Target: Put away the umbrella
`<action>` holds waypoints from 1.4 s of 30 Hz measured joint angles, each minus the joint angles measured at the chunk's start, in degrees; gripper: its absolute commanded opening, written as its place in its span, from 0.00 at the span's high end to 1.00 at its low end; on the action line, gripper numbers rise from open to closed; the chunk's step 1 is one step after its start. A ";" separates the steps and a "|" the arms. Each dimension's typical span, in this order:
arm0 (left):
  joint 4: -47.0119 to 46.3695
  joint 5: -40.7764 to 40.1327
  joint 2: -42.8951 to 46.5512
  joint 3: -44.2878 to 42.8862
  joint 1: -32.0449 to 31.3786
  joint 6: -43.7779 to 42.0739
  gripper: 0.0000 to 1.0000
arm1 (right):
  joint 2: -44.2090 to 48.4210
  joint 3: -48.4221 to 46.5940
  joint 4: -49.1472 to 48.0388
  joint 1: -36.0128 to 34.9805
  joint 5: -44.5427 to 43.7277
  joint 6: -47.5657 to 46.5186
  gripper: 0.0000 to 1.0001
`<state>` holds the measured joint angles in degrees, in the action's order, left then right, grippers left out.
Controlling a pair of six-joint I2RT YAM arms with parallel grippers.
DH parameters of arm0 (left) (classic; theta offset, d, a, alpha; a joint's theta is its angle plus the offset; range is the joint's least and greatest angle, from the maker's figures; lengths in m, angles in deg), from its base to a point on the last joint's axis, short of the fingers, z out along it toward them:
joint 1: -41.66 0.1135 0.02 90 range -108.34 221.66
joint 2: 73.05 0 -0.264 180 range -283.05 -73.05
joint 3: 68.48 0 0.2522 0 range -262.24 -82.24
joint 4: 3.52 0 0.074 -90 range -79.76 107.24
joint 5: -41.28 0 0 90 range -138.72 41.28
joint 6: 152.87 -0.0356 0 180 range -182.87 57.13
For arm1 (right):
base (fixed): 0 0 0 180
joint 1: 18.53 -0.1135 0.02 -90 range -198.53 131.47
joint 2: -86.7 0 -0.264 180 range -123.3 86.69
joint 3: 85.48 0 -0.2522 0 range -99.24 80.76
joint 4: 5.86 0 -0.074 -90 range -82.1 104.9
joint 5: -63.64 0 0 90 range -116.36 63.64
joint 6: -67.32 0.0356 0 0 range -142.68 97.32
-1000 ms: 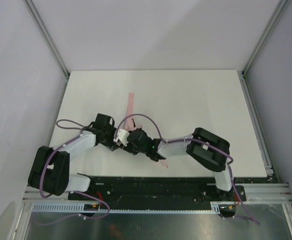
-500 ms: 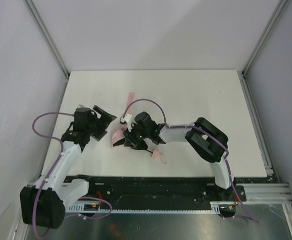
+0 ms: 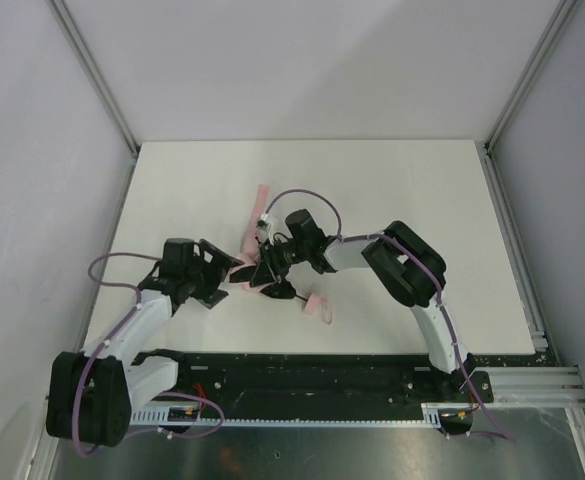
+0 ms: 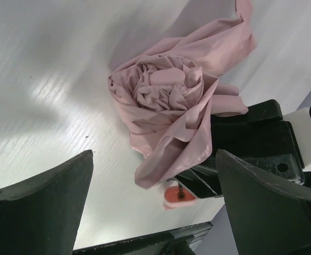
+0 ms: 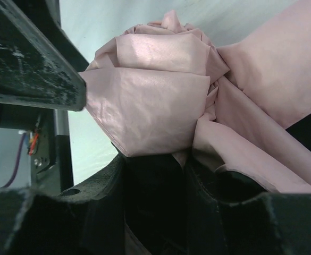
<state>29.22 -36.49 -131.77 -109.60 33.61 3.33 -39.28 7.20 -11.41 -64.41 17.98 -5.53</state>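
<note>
A white desk forms the floor of a booth with pale grey walls and aluminium corner posts. The umbrella lies left of the desk's centre, towards the front. It is a crumpled pale pink bundle, with a pink strip reaching towards the back and its small pink handle on the desk just to the right. The right hand is partly closed, pinching the bundle's fabric between its fingers. The left hand stands wide and holds nothing, with a finger on either side of the bundle, not touching it.
</note>
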 measured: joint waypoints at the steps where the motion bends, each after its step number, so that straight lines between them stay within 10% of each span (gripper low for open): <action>1: -1.36 0.07 -0.87 0.26 -0.22 0.44 0.01 | -0.37 -0.13 -0.37 0.20 0.79 0.74 1.00; 13: -12.48 -3.23 -9.20 2.80 -5.97 6.51 0.02 | -3.04 -0.46 -3.21 1.60 9.20 8.37 1.00; 23: -16.48 -7.78 -12.17 3.69 -9.01 9.84 0.47 | -5.22 -0.28 -8.35 2.95 13.49 18.29 0.98; 31: -18.82 -8.98 -12.07 4.02 -9.77 10.19 0.81 | -4.24 0.70 -8.07 2.91 11.78 22.03 0.54; 42: -19.98 -9.11 -11.10 4.13 -9.94 7.58 0.87 | 8.46 1.38 11.98 2.86 0.04 11.96 0.21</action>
<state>9.25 -45.60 -142.87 -105.46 23.66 10.91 -30.82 8.58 0.57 -61.55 18.02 6.42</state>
